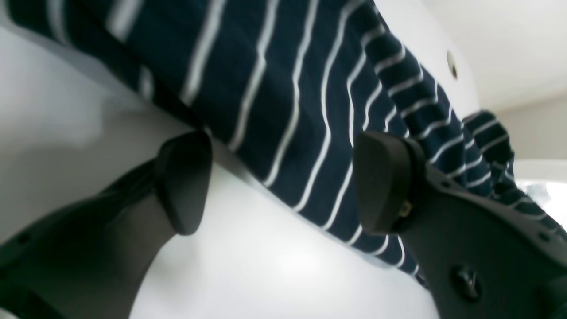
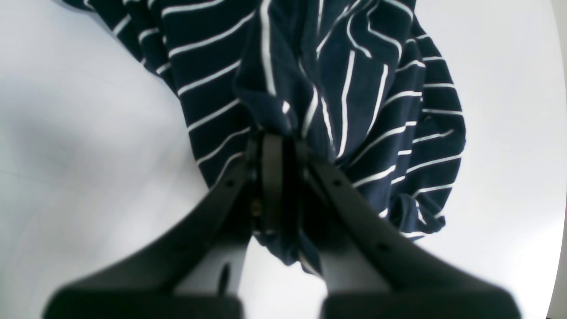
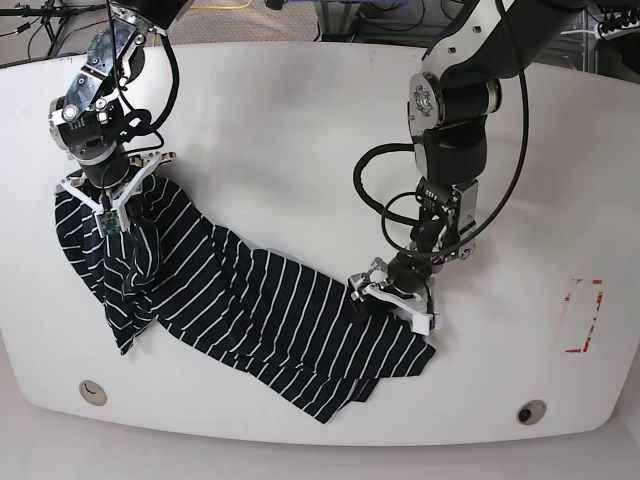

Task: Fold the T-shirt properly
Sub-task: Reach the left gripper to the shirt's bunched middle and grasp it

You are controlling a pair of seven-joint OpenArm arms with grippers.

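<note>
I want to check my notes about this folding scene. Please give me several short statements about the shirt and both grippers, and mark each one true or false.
1. The right gripper is shut on the striped T-shirt. True.
2. The left gripper is clamped on the fabric. False: its jaws stand wide open at the shirt's edge.
3. The T-shirt is neatly folded. False: it lies stretched out and wrinkled across the white table.
4. Red marks show on the table near one edge. True.
5. The shirt is plain black. False: it has thin white stripes.
</note>
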